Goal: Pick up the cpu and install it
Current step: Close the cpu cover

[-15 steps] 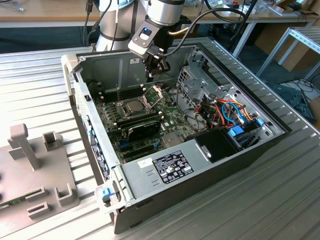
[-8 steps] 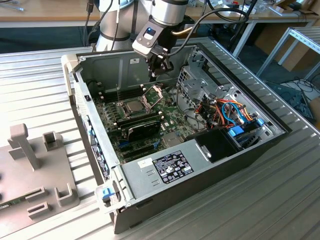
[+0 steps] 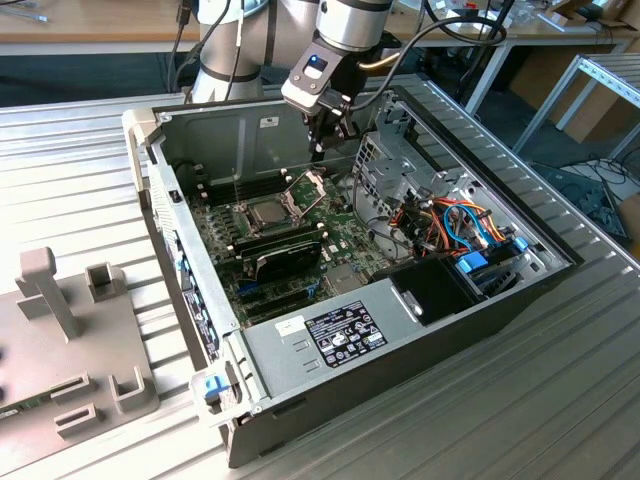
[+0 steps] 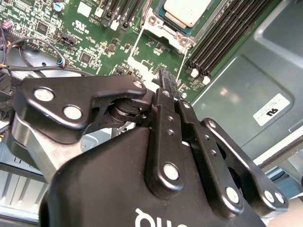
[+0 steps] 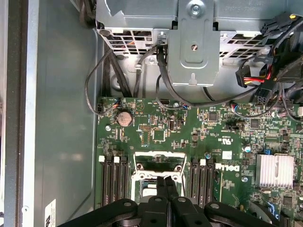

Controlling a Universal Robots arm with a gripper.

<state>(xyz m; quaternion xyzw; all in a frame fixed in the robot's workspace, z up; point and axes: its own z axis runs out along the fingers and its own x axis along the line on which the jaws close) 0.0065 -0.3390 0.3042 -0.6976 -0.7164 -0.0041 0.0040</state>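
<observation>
The case [image 3: 440, 300] lies open on the ribbed table [image 3: 90, 180], and the arm hangs over its far end. The gripper [image 3: 320, 150] has its two fingers pressed together with nothing between them, which is plain in both wrist views, where the black tips [image 4: 165, 75] [image 5: 166, 180] meet in one narrow point.

The cpu [image 3: 268, 212] sits flat in the socket on the green board [image 3: 345, 240], silver top up, at about seven o'clock from the gripper in the exterior view. The second wrist view shows it too [image 4: 187, 10], lying square inside the socket, apart from the fingertips. The socket's hinged frame [image 3: 308, 183] stands open, tipped up between the cpu and the gripper. The fingertips hang above the board just beside that frame [image 4: 163, 35]; I cannot tell whether they touch it.

Black memory slots [image 4: 222, 35] run alongside the socket. At three o'clock from the gripper, in the exterior view, is the metal drive cage [image 3: 395, 165], with orange and blue cables [image 3: 455, 225] beyond it at about four o'clock. A grey fixture [image 3: 60, 330] rests on the table at nine o'clock from the case.
</observation>
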